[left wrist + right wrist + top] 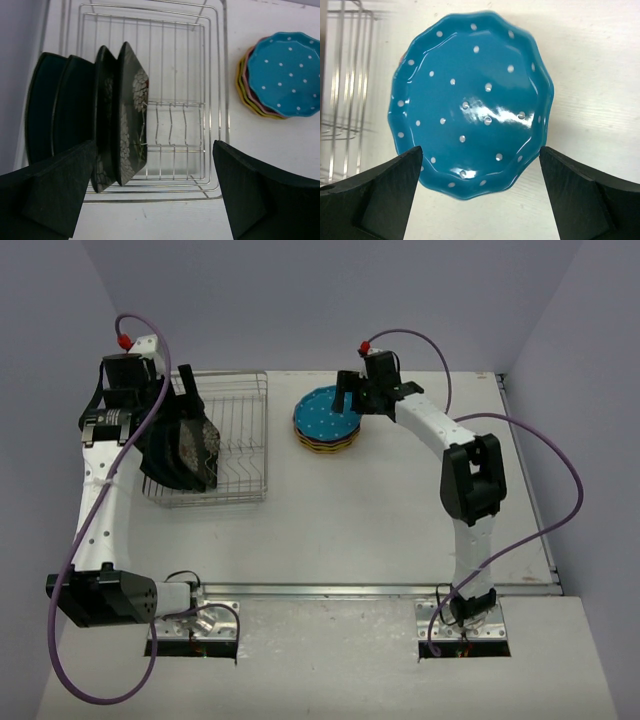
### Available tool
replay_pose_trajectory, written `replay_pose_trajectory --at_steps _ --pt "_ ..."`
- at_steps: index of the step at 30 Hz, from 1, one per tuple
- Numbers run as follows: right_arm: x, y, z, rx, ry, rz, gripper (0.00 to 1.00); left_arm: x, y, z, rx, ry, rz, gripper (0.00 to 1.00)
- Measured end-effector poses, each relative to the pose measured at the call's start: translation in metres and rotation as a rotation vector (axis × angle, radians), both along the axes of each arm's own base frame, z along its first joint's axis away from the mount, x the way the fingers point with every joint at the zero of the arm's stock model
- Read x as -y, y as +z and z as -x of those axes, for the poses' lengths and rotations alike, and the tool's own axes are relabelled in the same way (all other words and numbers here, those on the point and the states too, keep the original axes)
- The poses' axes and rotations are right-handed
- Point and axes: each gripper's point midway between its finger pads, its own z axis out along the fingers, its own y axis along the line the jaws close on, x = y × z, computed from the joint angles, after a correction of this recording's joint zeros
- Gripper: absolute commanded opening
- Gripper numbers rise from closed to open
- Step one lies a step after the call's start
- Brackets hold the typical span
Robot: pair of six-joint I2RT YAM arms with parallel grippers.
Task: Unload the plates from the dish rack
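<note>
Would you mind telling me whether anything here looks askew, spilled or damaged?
Nothing stands out. The dark plates stand on edge in the dish rack, and the dotted blue plate tops a slightly uneven stack on the table beside it; no chips or spills show.

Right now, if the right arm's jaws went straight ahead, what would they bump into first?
Probably the dotted blue plate, on top of the stack. It sits centred between the open jaws; how far off is unclear.
</note>
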Motion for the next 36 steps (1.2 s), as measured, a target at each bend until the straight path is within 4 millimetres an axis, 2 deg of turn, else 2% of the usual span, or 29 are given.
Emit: replay_pose_trajectory --at_steps 5,7,10,14,16,20,24,31,36 --pt "0.016 0.009 -0.006 0.044 -0.025 0.135 0.99 -0.021 -0.003 0.001 -0.018 0.064 -0.098 0.83" --pt "0.023 0.007 -0.007 0.048 -0.034 0.169 0.99 -0.027 -0.006 0.000 -0.034 0.071 -0.132 0.72" --pt "0.030 0.002 -0.002 0.037 -0.028 0.193 0.99 -0.032 -0.016 -0.004 -0.068 0.060 -0.170 0.58" --pt "0.032 -0.002 0.016 0.016 0.001 0.184 0.99 -0.029 -0.033 -0.007 -0.135 0.021 -0.205 0.49" --pt "0.031 0.002 0.029 0.015 0.023 0.163 0.99 -0.026 -0.045 -0.010 -0.175 -0.003 -0.225 0.48" --pt "0.035 0.023 0.058 0.046 0.050 0.126 0.99 -0.021 -0.063 -0.016 -0.232 -0.034 -0.253 0.48" --pt "0.036 0.040 0.069 0.098 0.059 0.098 0.99 -0.019 -0.075 -0.017 -0.274 -0.039 -0.278 0.49" --pt "0.036 0.025 0.079 0.064 0.076 0.092 0.99 -0.027 -0.095 -0.021 -0.343 -0.007 -0.317 0.48" --pt "0.032 0.022 0.082 0.051 0.092 0.074 0.99 -0.029 -0.123 -0.024 -0.421 -0.006 -0.327 0.45"
